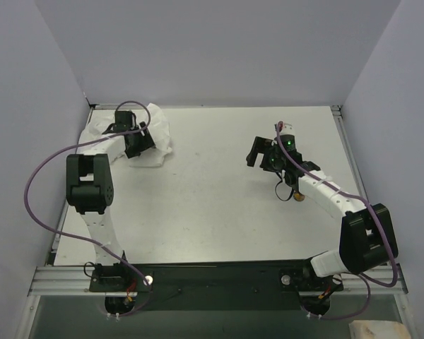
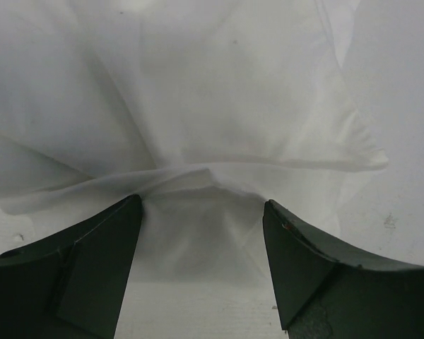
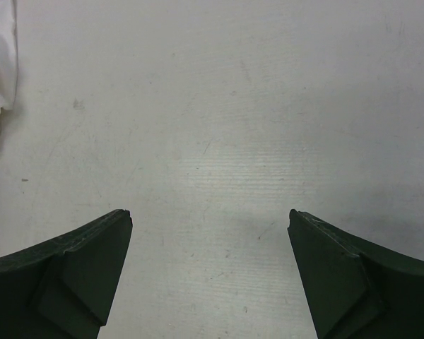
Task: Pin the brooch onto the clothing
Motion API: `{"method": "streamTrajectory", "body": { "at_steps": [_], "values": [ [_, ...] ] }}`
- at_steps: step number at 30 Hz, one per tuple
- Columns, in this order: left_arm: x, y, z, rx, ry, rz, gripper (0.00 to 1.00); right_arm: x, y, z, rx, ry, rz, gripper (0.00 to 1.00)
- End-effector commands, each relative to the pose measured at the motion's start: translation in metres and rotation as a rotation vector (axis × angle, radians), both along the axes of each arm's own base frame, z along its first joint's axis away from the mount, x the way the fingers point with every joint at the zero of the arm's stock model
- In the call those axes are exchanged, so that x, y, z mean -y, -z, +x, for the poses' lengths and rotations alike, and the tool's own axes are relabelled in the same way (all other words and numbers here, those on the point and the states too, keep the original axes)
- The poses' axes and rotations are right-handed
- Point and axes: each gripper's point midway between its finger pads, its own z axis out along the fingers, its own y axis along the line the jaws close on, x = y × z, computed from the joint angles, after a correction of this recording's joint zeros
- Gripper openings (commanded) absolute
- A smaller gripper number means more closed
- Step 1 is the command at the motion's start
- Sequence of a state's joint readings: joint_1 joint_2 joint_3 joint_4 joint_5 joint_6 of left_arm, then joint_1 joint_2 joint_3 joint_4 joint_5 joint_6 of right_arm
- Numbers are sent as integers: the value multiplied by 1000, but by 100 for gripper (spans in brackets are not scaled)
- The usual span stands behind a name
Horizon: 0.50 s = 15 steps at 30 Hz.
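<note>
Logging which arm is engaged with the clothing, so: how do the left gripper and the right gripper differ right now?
The left gripper sits at the white shirt, a cloth fold at its fingertips; the right gripper has bare table ahead. The left gripper is at the table's far left corner, the right gripper right of centre. Both are open, the right slightly wider.

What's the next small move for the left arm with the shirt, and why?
Probably shut the left gripper on the white T-shirt. Its jaws stand open with a raised fold of cloth just at the tips, and the shirt lies crumpled, so it likely needs gripping and spreading before any pinning.
</note>
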State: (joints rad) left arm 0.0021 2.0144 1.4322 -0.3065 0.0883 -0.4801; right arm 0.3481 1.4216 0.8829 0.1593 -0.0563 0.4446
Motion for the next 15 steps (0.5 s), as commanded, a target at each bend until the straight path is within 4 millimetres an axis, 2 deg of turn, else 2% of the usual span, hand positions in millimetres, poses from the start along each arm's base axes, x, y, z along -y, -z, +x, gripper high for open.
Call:
{"method": "streamTrajectory", "body": {
  "at_steps": [1,3,6,8,11,15],
  "values": [
    [10,-21,23,38,47,101,77,-3,-8,7,9,-11,7,100],
    [11,-15,23,10,48,149,75,0,-8,8,6,-1,6,100],
    [13,-3,19,-32,69,187,51,6,-8,9,2,13,8,100],
    [15,-3,17,-29,72,190,28,8,-10,9,0,17,10,100],
    [17,-17,16,4,68,199,0,12,-13,8,4,19,9,100],
    [19,-57,14,81,74,201,0,12,-19,6,15,16,14,100]
  ]
}}
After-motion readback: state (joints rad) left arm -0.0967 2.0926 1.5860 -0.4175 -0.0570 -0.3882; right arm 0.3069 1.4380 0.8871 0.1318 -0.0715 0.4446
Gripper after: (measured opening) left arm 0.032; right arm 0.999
